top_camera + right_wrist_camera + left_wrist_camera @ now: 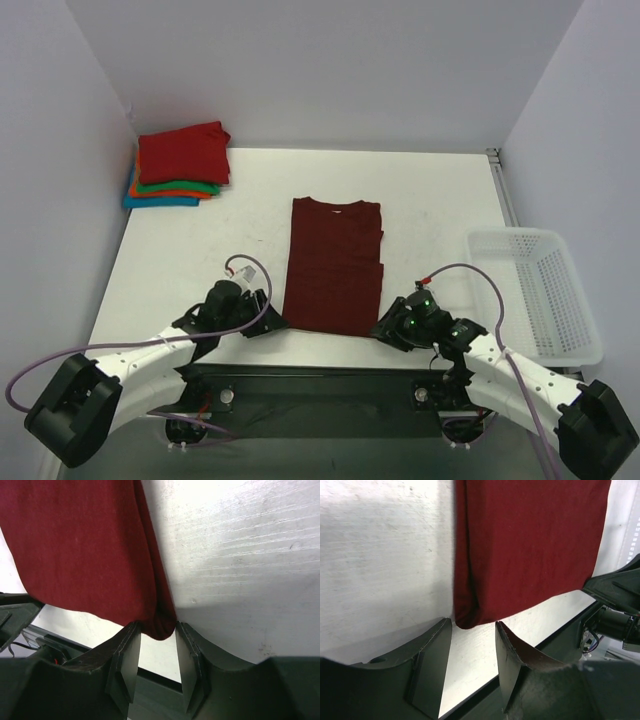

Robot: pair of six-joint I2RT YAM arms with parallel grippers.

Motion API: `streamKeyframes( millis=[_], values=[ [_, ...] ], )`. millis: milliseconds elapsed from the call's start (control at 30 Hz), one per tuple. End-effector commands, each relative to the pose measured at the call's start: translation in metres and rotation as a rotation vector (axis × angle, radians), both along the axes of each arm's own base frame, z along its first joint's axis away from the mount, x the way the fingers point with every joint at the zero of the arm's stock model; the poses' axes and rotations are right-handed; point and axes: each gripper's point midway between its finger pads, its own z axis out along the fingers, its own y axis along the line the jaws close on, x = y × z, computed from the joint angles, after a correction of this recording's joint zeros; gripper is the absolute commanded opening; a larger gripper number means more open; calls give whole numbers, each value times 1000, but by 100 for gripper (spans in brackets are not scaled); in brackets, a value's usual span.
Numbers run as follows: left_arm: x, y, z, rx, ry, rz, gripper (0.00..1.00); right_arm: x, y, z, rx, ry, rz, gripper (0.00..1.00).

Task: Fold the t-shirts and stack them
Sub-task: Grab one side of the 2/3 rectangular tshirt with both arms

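The dark maroon t-shirt [334, 264] lies flat on the white table, sides folded in to a long strip, collar at the far end. My left gripper [268, 322] is open at its near left corner; in the left wrist view the corner [470, 620] sits just beyond the gripper [473, 625]. My right gripper [385, 327] is open at the near right corner; in the right wrist view the gripper [156, 628] has that corner [159, 628] between its tips, not pinched. A stack of folded shirts [180, 165], bright red on top over green, orange and blue, lies at the far left.
A white mesh plastic basket [535, 290] stands at the table's right edge. The table's black front edge [320, 375] runs just behind both grippers. White walls close in the left, the far side and the right.
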Motion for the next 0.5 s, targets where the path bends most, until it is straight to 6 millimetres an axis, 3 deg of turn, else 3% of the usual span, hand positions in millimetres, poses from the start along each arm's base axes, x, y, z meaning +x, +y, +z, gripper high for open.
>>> streamKeyframes(
  millis=[0,267,367,467],
  values=[
    [1,-6,5,-27,-29,-1,51,-21,-30,-35,-147,93,-37,35],
    [2,-3,-6,13,-13,35,47,-20,-28,-39,-138,93,-38,29],
    [4,-3,-8,11,-17,51,40,-20,-28,-40,-138,91,-41,27],
    [5,-9,-5,-6,-25,39,24,-19,-27,-39,-132,89,-43,20]
  ],
)
